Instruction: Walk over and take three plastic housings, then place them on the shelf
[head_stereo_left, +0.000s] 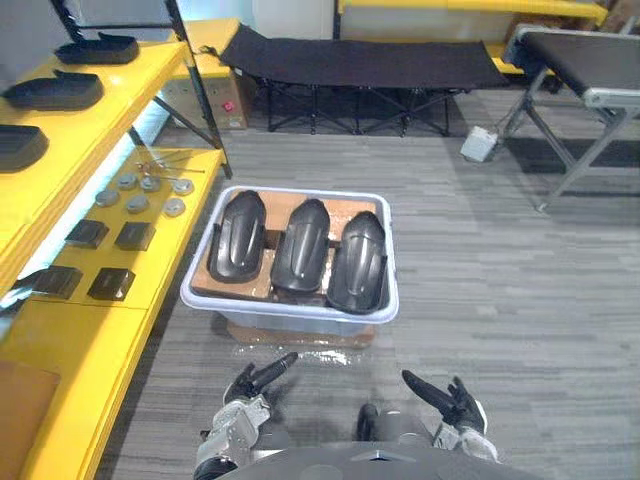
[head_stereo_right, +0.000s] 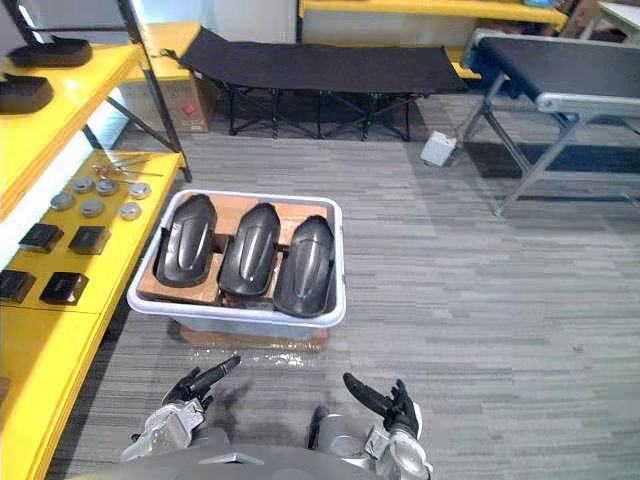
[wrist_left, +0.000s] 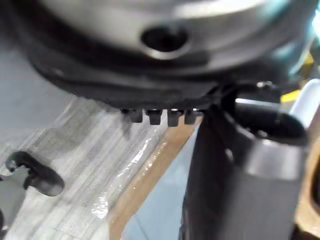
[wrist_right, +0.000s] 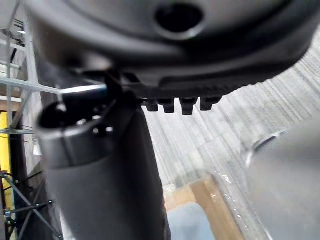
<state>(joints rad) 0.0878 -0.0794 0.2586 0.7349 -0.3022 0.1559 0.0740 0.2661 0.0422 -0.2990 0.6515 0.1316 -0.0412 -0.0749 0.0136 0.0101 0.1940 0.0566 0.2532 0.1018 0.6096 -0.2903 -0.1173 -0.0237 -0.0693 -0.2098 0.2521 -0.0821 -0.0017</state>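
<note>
Plastic housings (head_stereo_left: 301, 245), three dark curved shells, lie side by side in a pale bin (head_stereo_left: 290, 308) on the floor. They rest on a cardboard lining (head_stereo_left: 345, 208), which probably stops them sliding against one another.

In the left eye view, the yellow shelf (head_stereo_left: 100, 335) runs along the robot's left, just beside the bin. Similar shells (head_stereo_left: 55, 90) sit on its upper tier, so the carry looks short. The left hand (head_stereo_left: 258, 380) and right hand (head_stereo_left: 445, 398) hang low in front of the bin, apart from it. Their fingers are straight and spread, and they hold nothing, so no housing has been taken yet.

The right eye view shows the same layout, with both hands short of the bin's near wall, seemingly readied for a reach.

In the left wrist view, the fingers (wrist_left: 154, 116) point out flat and the thumb (wrist_left: 240, 170) stands clear of them, with nothing between.

The right wrist view shows the right hand the same way: fingers extended, thumb apart and empty, with grey floor beyond.
</note>
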